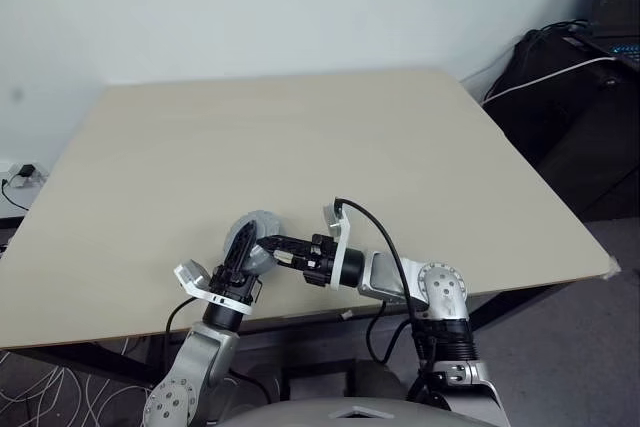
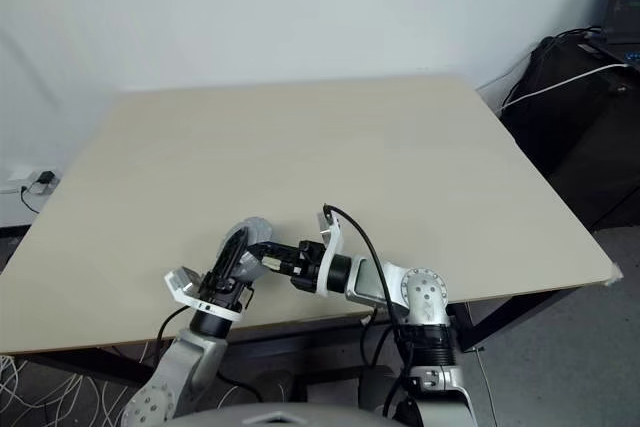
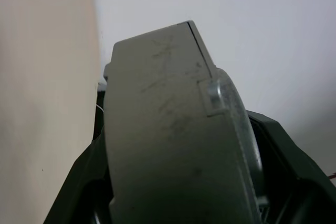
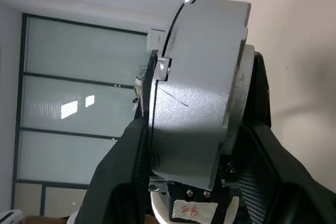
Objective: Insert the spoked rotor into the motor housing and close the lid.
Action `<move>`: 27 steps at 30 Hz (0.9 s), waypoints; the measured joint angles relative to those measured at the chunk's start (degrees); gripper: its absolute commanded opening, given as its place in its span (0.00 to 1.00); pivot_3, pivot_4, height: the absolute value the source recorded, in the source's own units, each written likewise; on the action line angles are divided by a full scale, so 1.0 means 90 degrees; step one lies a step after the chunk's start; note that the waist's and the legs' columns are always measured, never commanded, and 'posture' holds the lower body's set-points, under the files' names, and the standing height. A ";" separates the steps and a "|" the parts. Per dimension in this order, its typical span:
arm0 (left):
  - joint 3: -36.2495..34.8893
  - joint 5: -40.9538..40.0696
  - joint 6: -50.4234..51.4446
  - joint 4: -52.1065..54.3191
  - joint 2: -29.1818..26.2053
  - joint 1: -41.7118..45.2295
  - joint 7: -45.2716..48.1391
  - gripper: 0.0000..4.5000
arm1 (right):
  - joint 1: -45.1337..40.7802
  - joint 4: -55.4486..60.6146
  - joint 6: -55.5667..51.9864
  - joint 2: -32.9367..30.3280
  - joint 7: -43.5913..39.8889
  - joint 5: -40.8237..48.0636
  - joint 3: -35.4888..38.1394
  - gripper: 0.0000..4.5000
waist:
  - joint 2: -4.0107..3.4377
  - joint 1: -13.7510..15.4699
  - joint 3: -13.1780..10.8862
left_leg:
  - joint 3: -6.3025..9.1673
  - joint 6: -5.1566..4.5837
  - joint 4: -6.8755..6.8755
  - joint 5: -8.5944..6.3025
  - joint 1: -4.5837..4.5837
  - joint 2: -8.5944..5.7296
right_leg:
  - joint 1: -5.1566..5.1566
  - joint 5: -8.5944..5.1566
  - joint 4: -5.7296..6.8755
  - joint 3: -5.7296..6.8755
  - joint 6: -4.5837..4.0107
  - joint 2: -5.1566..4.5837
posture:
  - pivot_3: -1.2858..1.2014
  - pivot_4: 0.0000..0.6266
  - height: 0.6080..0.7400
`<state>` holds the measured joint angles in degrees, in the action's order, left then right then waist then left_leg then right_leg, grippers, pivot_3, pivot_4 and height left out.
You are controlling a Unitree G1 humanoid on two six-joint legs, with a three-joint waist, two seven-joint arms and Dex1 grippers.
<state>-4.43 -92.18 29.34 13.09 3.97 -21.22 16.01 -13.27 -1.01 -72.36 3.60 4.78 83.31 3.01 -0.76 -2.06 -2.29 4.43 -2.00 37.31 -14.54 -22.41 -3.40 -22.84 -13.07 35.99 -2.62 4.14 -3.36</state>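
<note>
Grey metal fills the space between both sets of jaws: a round motor assembly [image 1: 256, 239], held roughly flat above the near part of the table [image 1: 300, 137], is the one thing both grippers meet at; the left gripper [image 1: 237, 255] comes up from below with its black fingers [image 3: 79, 182] either side of the thick rim, closed onto it as far as the wrist view lets one judge; the right gripper [image 1: 275, 245] reaches in sideways and its fingers [image 4: 123, 166] plainly pinch the same body across its two flat faces. What sits between the jaws looks like the housing [image 4: 210, 87] with the lid [image 4: 160, 103] lying against it along a thin seam (a small square tab bridges the seam in both wrist views); the copper windings and the rotor cannot be made out, so the rotor is presumably already inside, though that is a judgement only. The step in hand seems to be passing the motor from the right gripper to the left, with the two halves brought face to face but perhaps not fully seated. The next move calls for the right gripper to open and back away while the left keeps hold of the body; a loosened pinch there could drop the heavy part onto the table.
</note>
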 measured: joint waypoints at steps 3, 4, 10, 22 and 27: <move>0.0032 -0.0003 -0.0106 -0.0008 0.0000 0.0006 -0.0028 0.57 | 0.0015 0.0004 0.0102 0.0011 -0.0148 -0.0177 -0.0049 0.51 | 0.0001 0.0001 0.0001 | 0.0000 0.0000 0.0002 0.0000 0.0000 -0.0001 | 0.0000 0.0001 0.0000 -0.0001 0.0002 0.0000 | 0.52 0.00 1.00; 0.0047 0.0002 -0.0139 -0.0007 0.0000 0.0009 -0.0039 0.57 | 0.0016 0.0017 0.0123 0.0010 -0.0173 -0.0243 -0.0051 0.60 | 0.0002 0.0005 0.0002 | 0.0000 0.0000 0.0003 0.0000 0.0000 -0.0001 | -0.0001 0.0001 0.0000 -0.0001 0.0002 -0.0001 | 0.52 0.00 1.00; -0.0005 0.0195 -0.0309 -0.0015 0.0009 -0.0086 -0.0102 0.48 | 0.0046 0.0034 0.0639 -0.0153 -0.0077 -0.0745 0.0280 1.00 | 0.0002 0.0018 0.0003 | -0.0002 -0.0002 0.0002 -0.0001 0.0022 -0.0001 | 0.0001 0.0002 -0.0004 -0.0002 0.0005 -0.0002 | 0.52 0.00 1.00; 0.0016 0.0237 -0.0445 -0.0013 0.0009 -0.0081 -0.0132 0.48 | 0.0075 0.0070 0.0670 -0.0145 -0.0095 -0.0905 0.0314 1.00 | 0.0003 0.0009 0.0004 | -0.0003 -0.0002 0.0002 -0.0001 0.0031 0.0001 | 0.0006 0.0002 -0.0004 -0.0002 0.0004 -0.0001 | 0.52 0.00 1.00; 0.0036 0.0500 -0.0715 -0.0006 0.0009 -0.0047 -0.0342 0.48 | 0.0136 0.0246 0.0967 -0.0287 -0.0252 -0.1349 0.0294 1.00 | 0.0003 0.0020 0.0003 | -0.0004 -0.0002 0.0002 -0.0001 0.0038 0.0000 | 0.0012 0.0001 -0.0004 -0.0004 0.0005 -0.0002 | 0.52 0.00 1.00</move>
<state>-4.11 -87.68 22.91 13.03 4.05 -21.65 12.93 -12.04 1.21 -63.66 1.02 2.51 71.17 5.65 -0.74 -1.88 -2.26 4.39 -2.01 37.33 -14.55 -22.06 -3.40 -22.73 -13.05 35.95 -2.65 4.18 -3.37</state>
